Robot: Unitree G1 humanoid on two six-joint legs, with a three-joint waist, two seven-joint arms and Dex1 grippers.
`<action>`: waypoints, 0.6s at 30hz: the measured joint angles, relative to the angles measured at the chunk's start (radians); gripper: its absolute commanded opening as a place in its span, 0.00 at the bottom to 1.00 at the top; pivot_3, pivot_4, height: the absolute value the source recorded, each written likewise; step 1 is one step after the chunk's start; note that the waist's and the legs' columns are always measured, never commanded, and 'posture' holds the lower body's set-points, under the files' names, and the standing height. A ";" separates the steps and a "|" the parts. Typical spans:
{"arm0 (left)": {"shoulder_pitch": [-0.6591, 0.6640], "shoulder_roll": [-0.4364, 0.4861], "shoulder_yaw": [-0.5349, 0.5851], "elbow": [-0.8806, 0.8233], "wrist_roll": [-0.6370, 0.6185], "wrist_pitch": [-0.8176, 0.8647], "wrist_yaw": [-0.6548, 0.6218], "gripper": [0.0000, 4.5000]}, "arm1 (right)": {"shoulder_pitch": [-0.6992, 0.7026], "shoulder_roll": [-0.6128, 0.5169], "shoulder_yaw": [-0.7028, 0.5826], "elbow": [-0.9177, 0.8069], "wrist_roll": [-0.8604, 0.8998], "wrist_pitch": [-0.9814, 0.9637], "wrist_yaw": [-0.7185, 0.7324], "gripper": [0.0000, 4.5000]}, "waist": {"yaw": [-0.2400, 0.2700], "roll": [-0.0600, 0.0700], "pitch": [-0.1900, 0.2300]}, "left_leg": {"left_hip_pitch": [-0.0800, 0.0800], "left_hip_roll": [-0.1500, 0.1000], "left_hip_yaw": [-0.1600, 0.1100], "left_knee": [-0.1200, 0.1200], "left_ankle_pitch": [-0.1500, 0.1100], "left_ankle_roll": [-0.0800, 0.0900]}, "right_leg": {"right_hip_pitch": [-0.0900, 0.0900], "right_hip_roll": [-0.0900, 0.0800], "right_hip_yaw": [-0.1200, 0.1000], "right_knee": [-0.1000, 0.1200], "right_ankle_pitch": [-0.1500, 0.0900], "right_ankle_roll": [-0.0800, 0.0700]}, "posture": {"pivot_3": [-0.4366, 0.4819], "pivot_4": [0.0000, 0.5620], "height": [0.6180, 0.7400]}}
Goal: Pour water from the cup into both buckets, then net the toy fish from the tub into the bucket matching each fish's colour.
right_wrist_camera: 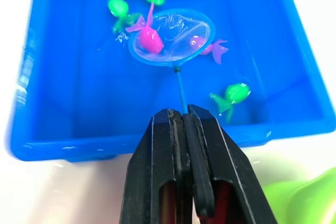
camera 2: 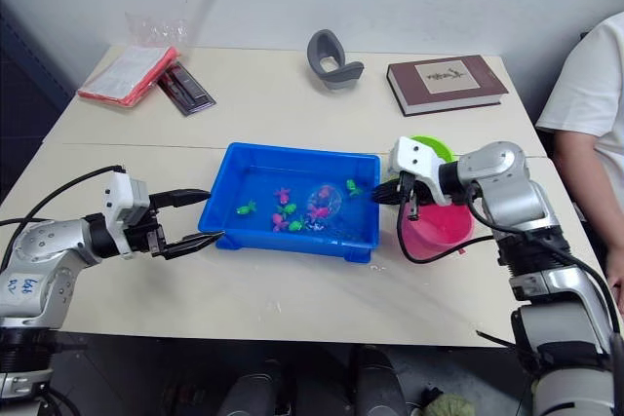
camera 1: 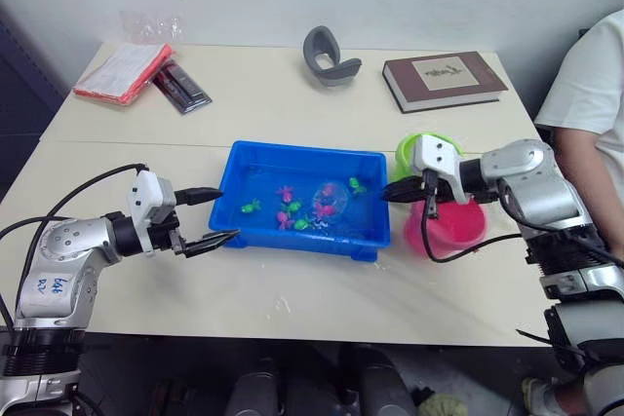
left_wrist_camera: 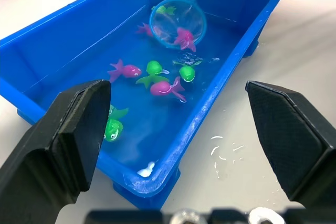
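Pale tabletop (camera 1: 292, 304) carries the blue tub (camera 1: 255, 158) at its middle. Nearest left, the left gripper (camera 1: 213, 216) hangs with fingers spread wide, empty, beside the tub. Right gripper (right_wrist_camera: 181, 116) pinches the net (right_wrist_camera: 173, 38) handle, hoop among toy fish (left_wrist_camera: 126, 70). Pink bucket (camera 1: 458, 226) and green bucket (camera 1: 408, 148) stand right.

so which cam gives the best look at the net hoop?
Right wrist view: the net sits centred, handle running to the right gripper. Left wrist view shows the hoop farther off. In the eye views it's a small pale ring in the tub.
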 measured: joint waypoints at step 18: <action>-0.176 -0.045 -0.060 -0.033 -0.104 0.126 -0.059 0.98 | 0.486 -0.169 -0.533 -0.549 0.361 0.438 -0.134 0.00 | 0.050 0.000 0.000 | 0.000 -0.001 -0.001 0.000 -0.001 0.001 | 0.002 0.002 -0.001 -0.003 0.000 0.001 | 0.48 0.27 1.00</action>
